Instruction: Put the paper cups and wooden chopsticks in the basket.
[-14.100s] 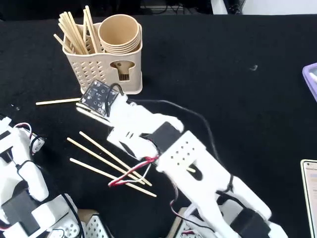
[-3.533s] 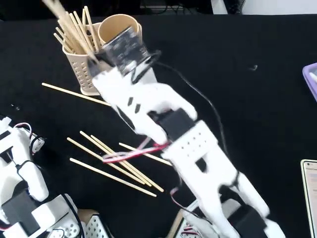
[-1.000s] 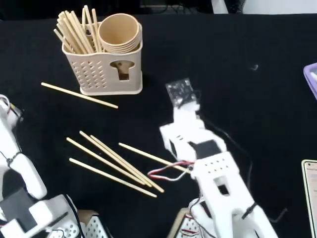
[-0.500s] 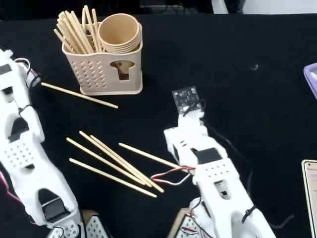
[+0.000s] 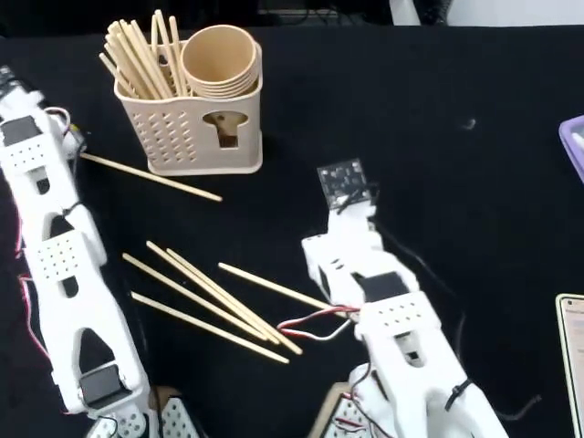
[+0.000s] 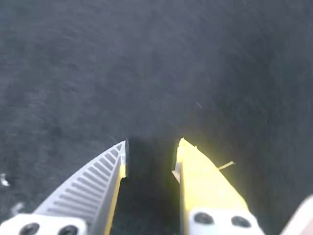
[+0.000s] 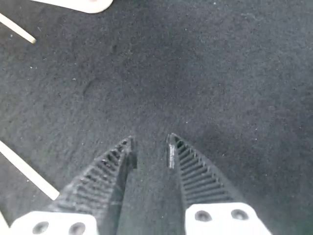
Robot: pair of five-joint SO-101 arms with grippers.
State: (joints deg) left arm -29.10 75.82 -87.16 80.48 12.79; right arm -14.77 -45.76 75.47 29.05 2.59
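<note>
Two white arms stand over the black-covered table (image 5: pixel 474 210), the left arm (image 5: pixel 59 255) stretched up the left edge and the right arm (image 5: pixel 365 274) near the middle. From its own wrist view, the left gripper (image 6: pixel 150 143) has its fingers a narrow gap apart, with bare cloth between them and nothing held. The right gripper (image 7: pixel 149 139) is likewise only slightly parted and holding nothing, poised over the cloth. The perforated beige basket (image 5: pixel 187 137) sits upright towards the far left of the table. A stack of tan paper cups (image 5: pixel 219 59) is nested in its right side, and a bundle of pale wooden chopsticks (image 5: pixel 137 59) stands fanned out in its left side. Several loose chopsticks (image 5: pixel 210 297) lie scattered on the cloth between the two arms. One single chopstick (image 5: pixel 151 176) lies slanted just in front of the basket. The right wrist view catches two chopstick ends (image 7: pixel 27 171) off to one side of its fingers, one of them reaching right up to the left finger.
</note>
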